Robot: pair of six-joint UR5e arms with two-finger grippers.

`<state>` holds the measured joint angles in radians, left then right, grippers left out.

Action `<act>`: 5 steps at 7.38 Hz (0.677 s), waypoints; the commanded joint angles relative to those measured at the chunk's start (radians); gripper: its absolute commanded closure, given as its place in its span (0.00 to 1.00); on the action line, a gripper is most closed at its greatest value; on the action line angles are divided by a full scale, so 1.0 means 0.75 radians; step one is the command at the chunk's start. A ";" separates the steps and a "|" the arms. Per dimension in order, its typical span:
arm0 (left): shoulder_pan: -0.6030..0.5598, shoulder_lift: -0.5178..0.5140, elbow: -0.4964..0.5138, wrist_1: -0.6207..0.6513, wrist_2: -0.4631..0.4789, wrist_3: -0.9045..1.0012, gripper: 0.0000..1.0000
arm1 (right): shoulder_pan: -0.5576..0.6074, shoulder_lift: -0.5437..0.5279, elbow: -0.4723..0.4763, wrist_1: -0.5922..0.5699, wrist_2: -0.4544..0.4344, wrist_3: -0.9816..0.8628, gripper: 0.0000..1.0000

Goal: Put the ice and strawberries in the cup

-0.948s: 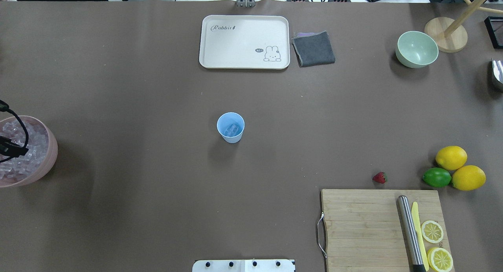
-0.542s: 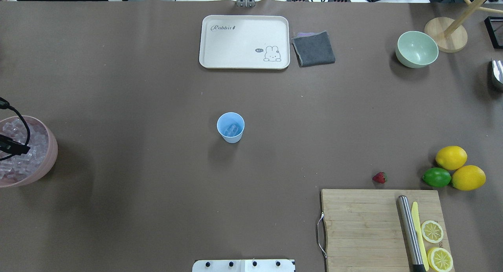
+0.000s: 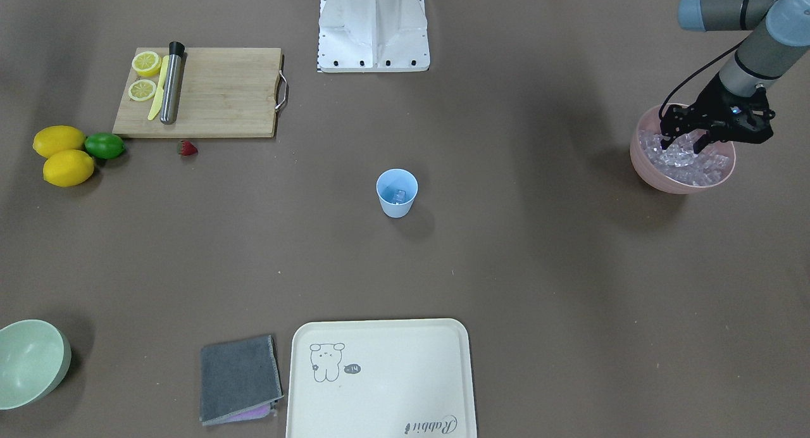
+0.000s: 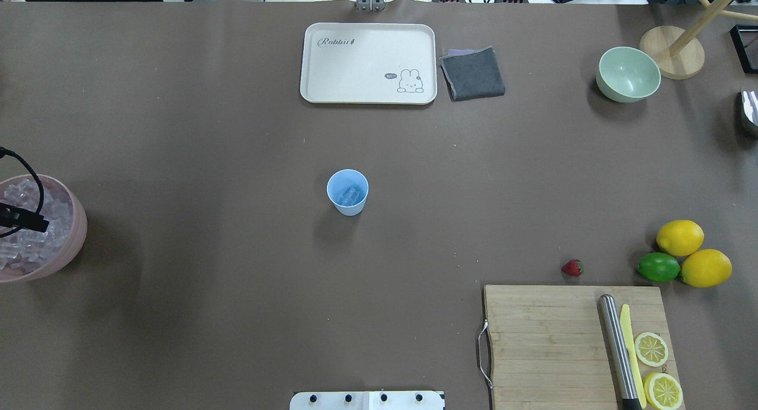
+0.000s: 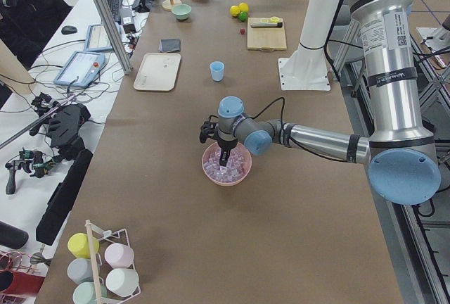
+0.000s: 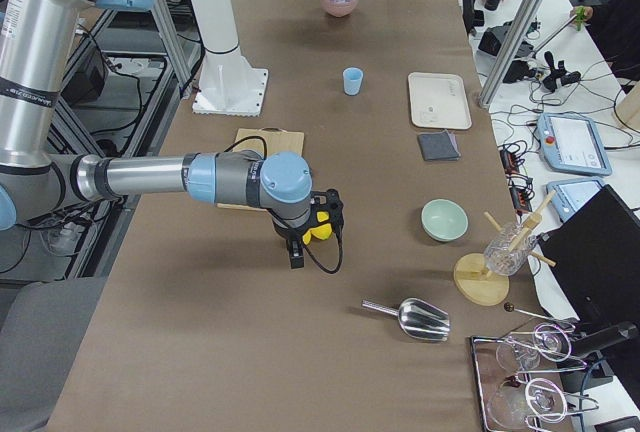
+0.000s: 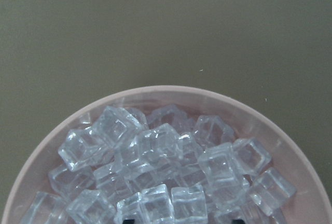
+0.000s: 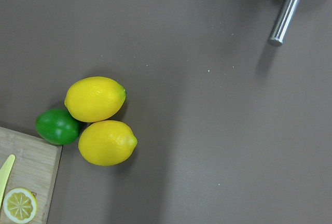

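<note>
Wears brushed silver tubes on left arm point(image 5: 383, 72) and right arm point(image 6: 140, 174), capped at every joint in pale blue. Carries a white label point(image 5: 394, 33) with black print on the big near link. Trails a thin black cable point(image 3: 690, 77) to a matte black left gripper point(image 3: 682, 147). Rises from a white pedestal point(image 3: 373, 20) with black screws point(image 3: 362, 63) along its foot.

"Rabbit" in script lettering at one corner of the cream tray point(image 4: 367, 60)
</note>
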<state>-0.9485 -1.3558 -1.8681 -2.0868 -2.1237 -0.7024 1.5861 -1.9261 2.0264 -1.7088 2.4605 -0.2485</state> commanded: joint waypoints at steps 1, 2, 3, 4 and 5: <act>0.017 0.000 0.012 -0.017 0.001 -0.108 0.28 | 0.000 0.003 0.000 0.000 0.000 0.000 0.00; 0.017 0.000 0.022 -0.020 0.001 -0.115 0.28 | 0.000 0.007 0.000 0.000 0.000 0.000 0.00; 0.021 -0.002 0.024 -0.018 -0.001 -0.131 0.28 | 0.000 0.009 0.000 0.000 0.000 0.000 0.00; 0.037 -0.002 0.032 -0.020 -0.001 -0.147 0.28 | 0.000 0.009 0.000 0.000 0.000 0.000 0.00; 0.044 -0.006 0.034 -0.020 -0.001 -0.170 0.29 | 0.000 0.009 0.000 0.000 0.000 0.000 0.00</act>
<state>-0.9241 -1.3582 -1.8462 -2.1009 -2.1244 -0.8103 1.5861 -1.9196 2.0264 -1.7089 2.4605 -0.2485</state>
